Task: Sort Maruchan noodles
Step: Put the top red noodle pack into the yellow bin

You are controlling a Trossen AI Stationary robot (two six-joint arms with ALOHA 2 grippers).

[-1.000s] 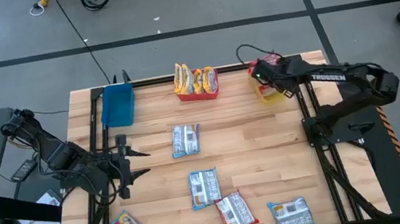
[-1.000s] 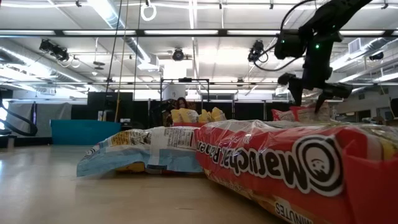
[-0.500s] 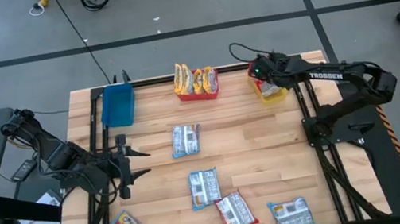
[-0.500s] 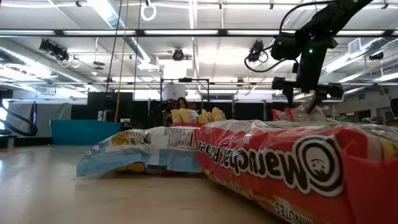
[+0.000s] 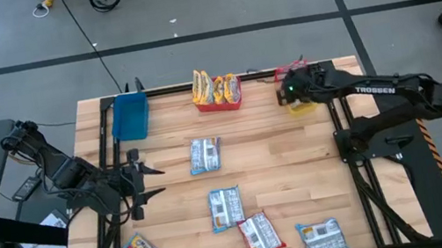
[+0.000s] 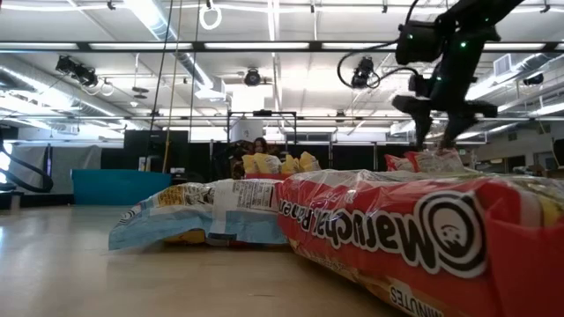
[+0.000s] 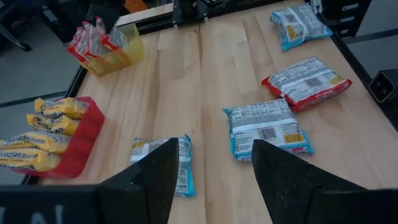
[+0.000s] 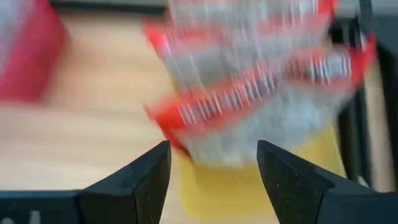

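Above yellow bin (image 5: 297, 105), right gripper (image 5: 287, 93) held open, empty; red packets (image 8: 249, 81) seen below. Left gripper (image 5: 146, 181) parked open at table edge (image 5: 88, 127).

right gripper (image 8: 211, 180): two dark fingers (image 8: 130, 183) at the bottom of frame, spread apart, nothing between them. Blurred red-and-white noodle packets (image 8: 261, 81) fill the upper centre and right, standing in a yellow bin (image 8: 249, 186) just ahead of the fingertips. Red bin (image 8: 28, 53) at upper left. Wooden table (image 8: 81, 137) across the left and middle
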